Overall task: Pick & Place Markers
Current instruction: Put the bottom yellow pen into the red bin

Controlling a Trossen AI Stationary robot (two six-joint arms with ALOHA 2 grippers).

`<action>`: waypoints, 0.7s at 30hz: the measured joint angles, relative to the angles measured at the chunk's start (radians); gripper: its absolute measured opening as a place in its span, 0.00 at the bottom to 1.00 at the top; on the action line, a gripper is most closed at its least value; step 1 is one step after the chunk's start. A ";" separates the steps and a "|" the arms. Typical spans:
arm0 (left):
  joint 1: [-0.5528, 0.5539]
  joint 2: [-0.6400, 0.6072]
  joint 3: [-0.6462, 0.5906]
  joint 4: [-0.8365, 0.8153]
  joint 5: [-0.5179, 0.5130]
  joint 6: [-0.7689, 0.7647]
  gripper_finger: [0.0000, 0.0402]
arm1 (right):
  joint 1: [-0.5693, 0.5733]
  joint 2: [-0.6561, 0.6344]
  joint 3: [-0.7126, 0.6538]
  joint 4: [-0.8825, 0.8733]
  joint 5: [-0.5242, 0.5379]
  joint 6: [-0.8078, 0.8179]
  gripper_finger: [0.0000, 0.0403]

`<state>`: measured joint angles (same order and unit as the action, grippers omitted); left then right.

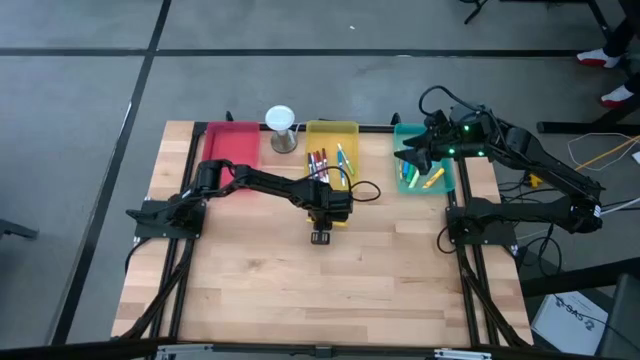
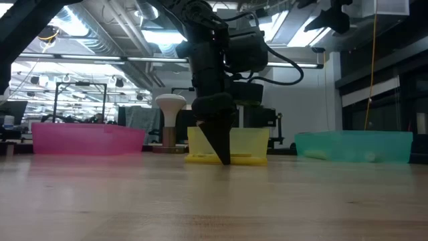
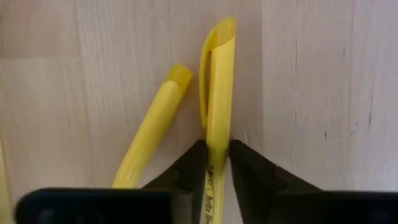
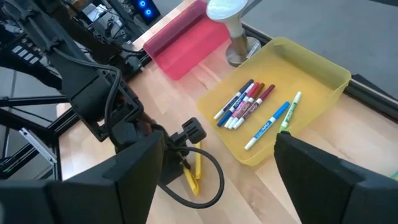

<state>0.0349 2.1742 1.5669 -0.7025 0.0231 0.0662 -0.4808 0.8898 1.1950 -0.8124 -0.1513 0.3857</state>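
Two yellow markers lie side by side on the wooden table in front of the yellow tray [image 1: 345,130]. My left gripper [image 3: 217,163] stands over them, pointing steeply down, and is shut on the one with the clipped cap [image 3: 217,68]. The other yellow marker [image 3: 152,134] lies loose beside it, flat on the wood. In the low view the left gripper [image 2: 224,152] has its fingertips at the table top. My right gripper [image 4: 217,149] hangs open above the teal tray [image 1: 398,135], holding nothing. My left gripper pinches the yellow marker's barrel [image 3: 217,140] between its two fingers, just behind the cap, at the printed part. The fingers [image 3: 247,171] come steeply from above and lie across the marker. The marker lies flat on the table, its capped end sticking out past the fingers.
The yellow tray holds several markers [image 4: 245,102]. The teal tray holds green and yellow markers [image 1: 420,178]. A red tray [image 1: 232,145] stands at the far left, with a white-topped hourglass-like object [image 1: 281,128] between it and the yellow tray. Bare wood stretches toward the near edge.
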 joint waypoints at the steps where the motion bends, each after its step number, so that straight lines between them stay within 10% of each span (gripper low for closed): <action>1: 0.000 0.000 0.000 0.000 0.001 0.000 0.15 | 0.000 0.000 0.000 0.000 0.001 0.002 0.74; 21: 0.000 0.006 0.049 -0.063 0.022 -0.020 0.06 | 0.000 0.000 0.000 0.000 0.002 0.000 0.74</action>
<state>0.0349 2.1805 1.6162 -0.7655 0.0449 0.0462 -0.4808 0.8902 1.1950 -0.8124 -0.1497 0.3852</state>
